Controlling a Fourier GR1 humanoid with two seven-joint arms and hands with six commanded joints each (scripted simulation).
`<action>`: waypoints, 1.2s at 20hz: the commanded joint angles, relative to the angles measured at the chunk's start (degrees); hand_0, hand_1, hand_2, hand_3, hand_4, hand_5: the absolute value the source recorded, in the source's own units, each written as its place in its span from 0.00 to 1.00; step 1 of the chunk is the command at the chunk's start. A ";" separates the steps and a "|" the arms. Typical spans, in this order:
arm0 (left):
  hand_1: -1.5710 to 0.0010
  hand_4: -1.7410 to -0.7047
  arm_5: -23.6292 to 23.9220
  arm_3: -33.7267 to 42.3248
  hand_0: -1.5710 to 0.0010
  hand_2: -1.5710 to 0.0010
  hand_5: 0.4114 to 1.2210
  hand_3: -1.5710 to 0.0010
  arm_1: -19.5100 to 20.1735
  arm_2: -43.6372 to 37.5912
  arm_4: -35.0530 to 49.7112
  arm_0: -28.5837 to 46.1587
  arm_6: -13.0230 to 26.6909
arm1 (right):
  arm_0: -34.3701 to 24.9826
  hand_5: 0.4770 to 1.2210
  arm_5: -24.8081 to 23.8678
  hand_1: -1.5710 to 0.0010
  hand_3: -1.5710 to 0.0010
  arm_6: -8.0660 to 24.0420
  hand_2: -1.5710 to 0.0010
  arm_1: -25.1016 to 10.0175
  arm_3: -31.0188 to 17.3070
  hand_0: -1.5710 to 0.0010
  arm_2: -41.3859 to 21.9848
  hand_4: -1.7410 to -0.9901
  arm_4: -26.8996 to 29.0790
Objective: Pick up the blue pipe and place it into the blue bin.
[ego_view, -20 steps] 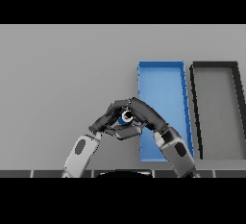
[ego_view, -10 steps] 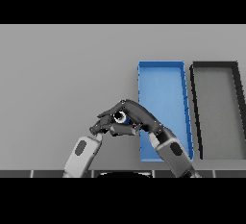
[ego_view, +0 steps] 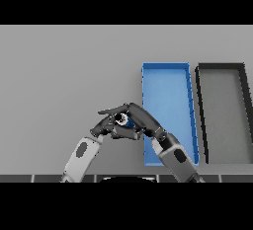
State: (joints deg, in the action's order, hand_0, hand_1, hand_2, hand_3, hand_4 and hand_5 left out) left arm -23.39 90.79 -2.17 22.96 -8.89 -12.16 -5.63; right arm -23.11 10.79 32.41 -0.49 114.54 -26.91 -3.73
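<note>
Just left of the blue bin [ego_view: 168,100], low in the head view, both hands meet over the grey surface [ego_view: 64,76]. The right hand [ego_view: 141,118] reaches in from the lower right, crossing the bin's near left corner, and its fingers [ego_view: 112,110] curl leftward over a small object. That object is the blue pipe [ego_view: 127,122], of which only a sliver of blue and a pale, ring-like end show between the dark fingers. The left hand [ego_view: 106,128] comes up from the lower left and sits directly against the right one, its fingers bent under or beside the pipe; whether they actually clamp it or merely brace it cannot be told, since the two hands overlap.

My reading is that the right hand carries the grasp, thumb and fingers closed round the pipe, while the left steadies it. The pipe sits beside the bin's left wall, still outside it, so the placing step is not yet done; whether it is lifted off the surface is unclear.

Since the round, light end faces the camera, the pipe's long axis probably runs roughly up toward the viewer, not flat along the surface, though too little shows to be sure.

A black bin [ego_view: 222,110] stands right of the blue one, unused.
</note>
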 commanded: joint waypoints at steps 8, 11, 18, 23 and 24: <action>0.93 0.74 -1.25 1.23 0.92 0.93 0.29 0.94 -0.61 -1.41 -0.92 1.70 9.93 | -0.38 1.00 -2.00 0.00 0.00 -2.36 0.00 0.71 -0.68 0.00 -1.63 0.00 -2.72; 0.96 0.76 -0.06 0.40 0.96 0.96 0.16 0.97 -0.89 -1.51 -2.07 1.72 10.13 | -0.06 1.00 -2.13 0.00 0.00 -2.48 0.00 0.85 -0.75 0.00 -0.59 0.00 -0.54; 0.99 0.80 0.05 -0.04 0.99 0.99 0.06 0.99 -0.59 -1.17 -2.90 2.16 10.62 | -5.32 1.00 -5.94 0.00 0.00 2.22 0.00 2.60 2.39 0.00 5.24 0.00 10.09; 1.00 0.81 -0.46 0.39 1.00 1.00 0.03 1.00 -0.69 -1.08 -2.50 2.18 11.21 | -21.51 1.00 -13.02 0.00 0.00 2.10 0.00 -8.12 -0.17 0.00 12.55 0.00 25.10; 1.00 0.81 -0.33 0.23 1.00 1.00 0.03 1.00 -0.71 -1.05 -2.69 2.38 11.66 | -24.22 1.00 -14.84 0.00 0.00 2.18 0.00 -10.54 -0.55 0.00 14.73 0.00 25.53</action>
State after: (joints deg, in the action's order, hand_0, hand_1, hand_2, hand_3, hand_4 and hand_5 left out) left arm -23.73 91.02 -2.88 21.92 -11.59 -9.77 6.09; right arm -47.45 -4.16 34.34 -11.15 113.99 -12.07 21.80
